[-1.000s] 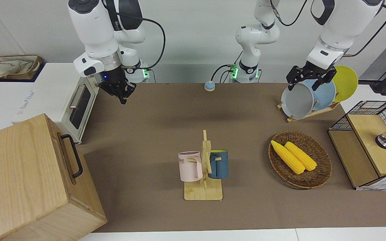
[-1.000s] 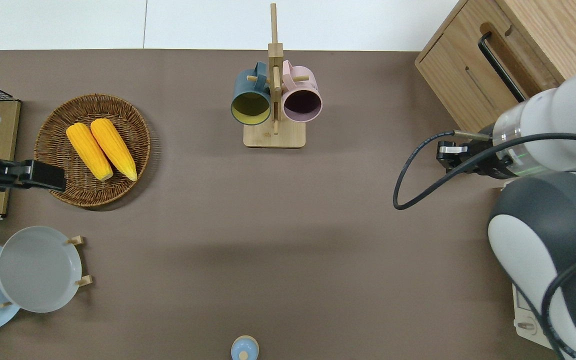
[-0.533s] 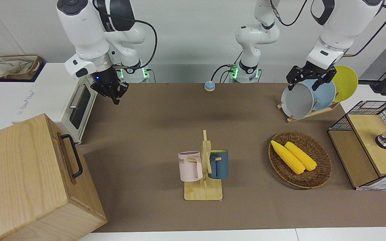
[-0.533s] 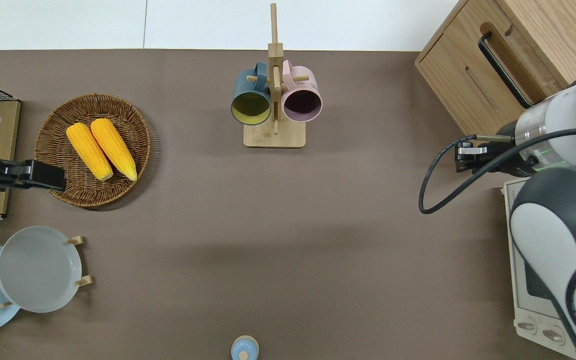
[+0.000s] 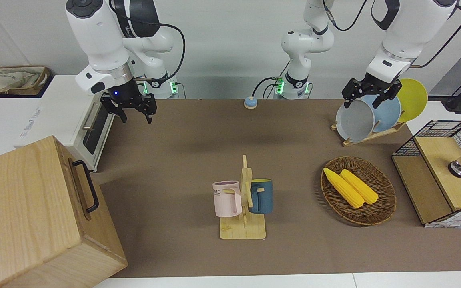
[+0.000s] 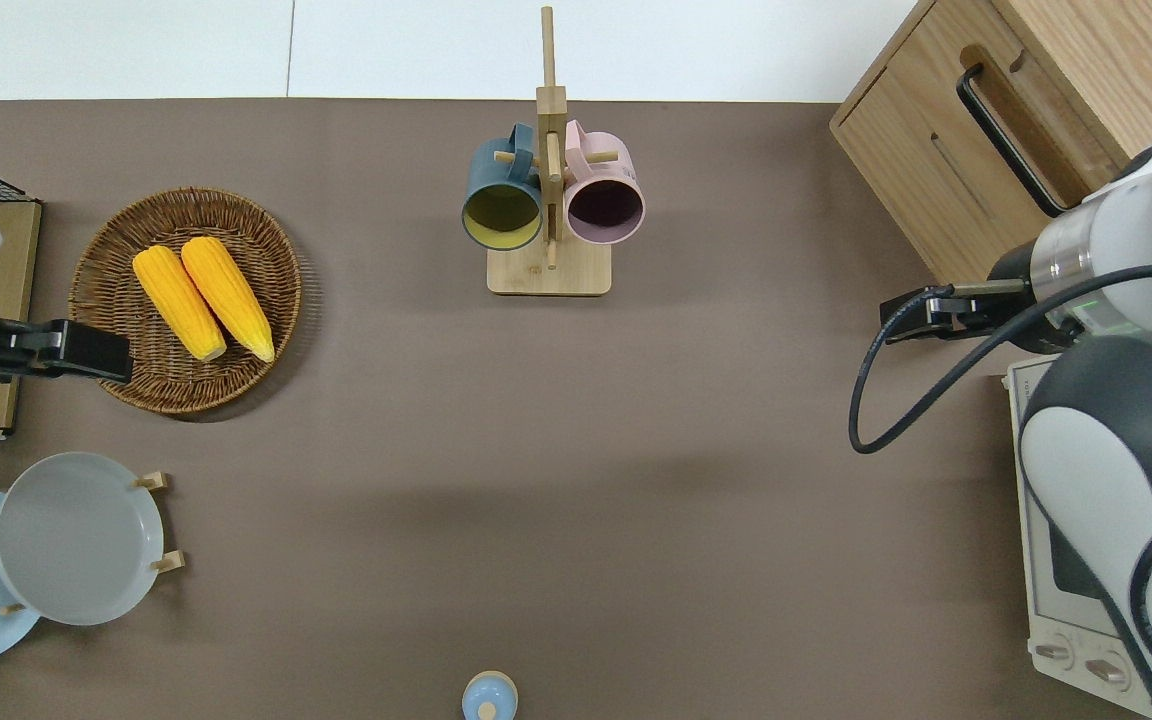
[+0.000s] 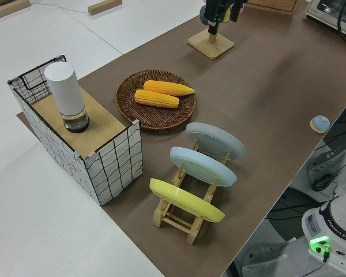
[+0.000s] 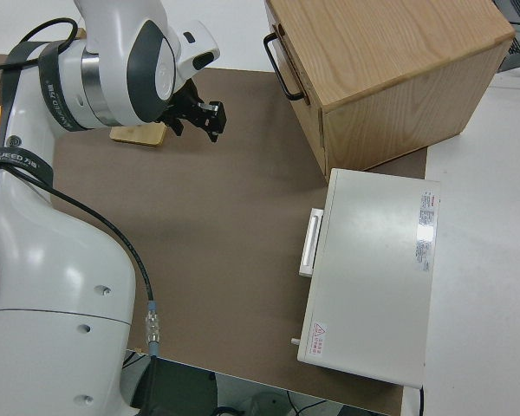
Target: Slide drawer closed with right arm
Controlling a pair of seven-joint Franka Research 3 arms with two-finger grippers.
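The drawer [image 5: 77, 176] sits in the pale-wood cabinet [image 5: 22, 208] at the right arm's end of the table, its front about flush with the cabinet face. Its black loop handle [image 5: 87, 186] also shows in the overhead view [image 6: 1002, 136] and the right side view [image 8: 282, 64]. My right gripper [image 5: 136, 117] is open and empty. It hangs over the brown mat between the cabinet and the white oven [image 5: 94, 128], apart from the handle; it also shows in the overhead view [image 6: 926, 312] and the right side view [image 8: 204, 118]. My left gripper [image 5: 361, 102] is parked and open.
A wooden rack with a pink and a blue mug [image 5: 243, 204] stands mid-table. A wicker basket [image 5: 388, 196] holds two corn cobs. A plate rack [image 5: 360, 120], a wood-and-mesh box [image 5: 442, 172] and a small blue knob [image 5: 249, 103] are also on the table.
My right gripper has drawn toward the oven and risen a little, its wrist has turned, and its fingers now show apart. The drawer and the left arm have not moved.
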